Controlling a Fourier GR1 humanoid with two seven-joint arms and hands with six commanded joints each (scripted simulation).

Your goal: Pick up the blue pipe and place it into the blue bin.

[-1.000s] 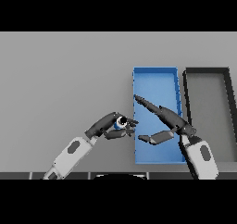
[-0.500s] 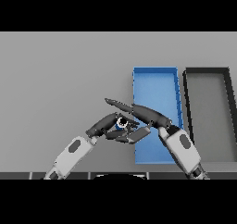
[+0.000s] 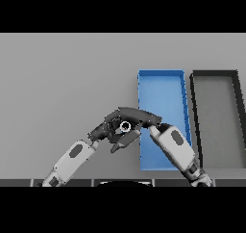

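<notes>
The blue pipe [image 3: 125, 126] shows only as a small round end w/ a pale ring and dark centre; the rest is hidden btwn the 2 hands. It sits just left of the blue bin [image 3: 161, 83], outside it, near the bin's lower left edge.

Count: 1 pipe, 2 bins, 2 hands. The blue bin is a long open tray. A black bin [image 3: 215, 76] of similar shape stands just to its right.

The left hand [image 3: 108, 126] comes in from lower left, fingers curled round the pipe, gripping it. The right hand [image 3: 137, 115] reaches left across the bin's edge and lies over the left hand and pipe; can't tell if its fingers are spread or closed on anything.

Vs 0.5 s ago: right hand has moved left and now covers the pipe area more closely. Left hand and pipe are about where they were.
</notes>
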